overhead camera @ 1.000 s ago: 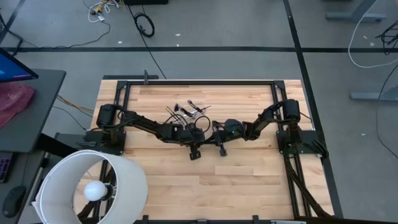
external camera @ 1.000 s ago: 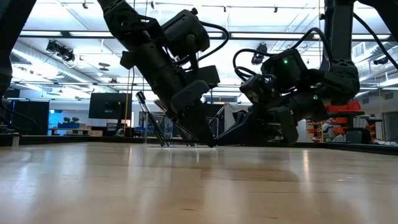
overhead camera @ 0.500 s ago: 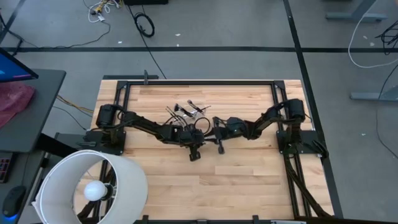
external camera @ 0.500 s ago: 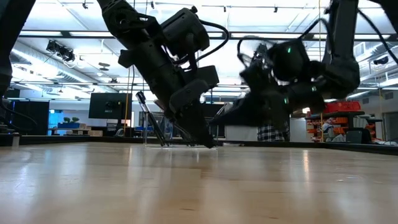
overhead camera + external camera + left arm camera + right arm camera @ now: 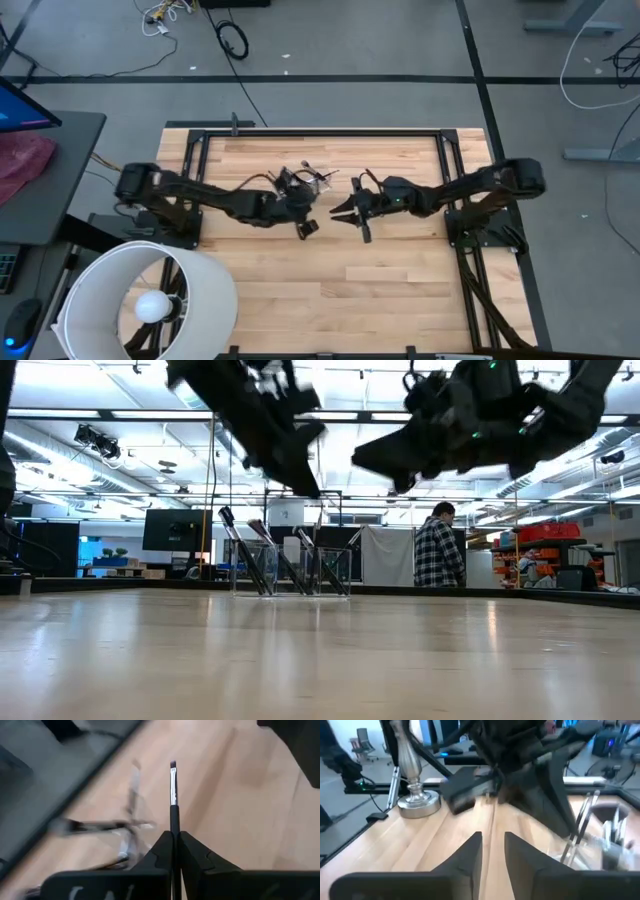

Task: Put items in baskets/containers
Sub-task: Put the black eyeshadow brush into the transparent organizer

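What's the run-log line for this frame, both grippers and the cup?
left gripper: shut on slim dark-handled makeup brush, raised | right gripper: open, empty, raised | small clear plastic cup: upright, holds several brushes

Seen from above, the small clear plastic cup [image 5: 300, 184] stands on the pale wooden bench [image 5: 400, 290] at about 11 o'clock from its centre, with a cluster of slim dark-handled makeup brushes [image 5: 262, 555] leaning inside it. The left end effector [image 5: 175, 840] hangs above the bench just at 6 o'clock of the cup, one thin silver-ferruled brush [image 5: 173, 790] between its fingers, and the right end effector [image 5: 342, 212] hangs near at the cup's 4 o'clock. The big white lampshade [image 5: 150, 300] overlaps the bench's 7 o'clock corner, well apart from the cup.
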`<action>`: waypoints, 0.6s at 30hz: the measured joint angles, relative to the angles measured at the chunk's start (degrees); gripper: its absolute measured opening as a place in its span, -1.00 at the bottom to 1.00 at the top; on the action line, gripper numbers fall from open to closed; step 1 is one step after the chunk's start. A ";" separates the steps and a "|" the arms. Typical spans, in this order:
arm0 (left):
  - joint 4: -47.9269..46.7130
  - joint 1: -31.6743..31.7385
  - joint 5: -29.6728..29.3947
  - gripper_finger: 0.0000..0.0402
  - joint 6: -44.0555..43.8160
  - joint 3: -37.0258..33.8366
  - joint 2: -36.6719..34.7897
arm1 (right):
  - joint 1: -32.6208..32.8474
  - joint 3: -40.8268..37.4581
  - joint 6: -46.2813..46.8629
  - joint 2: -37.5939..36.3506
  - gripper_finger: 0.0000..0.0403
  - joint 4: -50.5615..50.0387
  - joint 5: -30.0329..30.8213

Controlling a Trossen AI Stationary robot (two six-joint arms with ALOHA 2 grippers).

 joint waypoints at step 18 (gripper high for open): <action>17.95 -10.53 -14.02 -0.87 8.93 -8.29 -7.91 | 1.97 -6.21 -0.39 -3.27 -0.38 16.33 5.66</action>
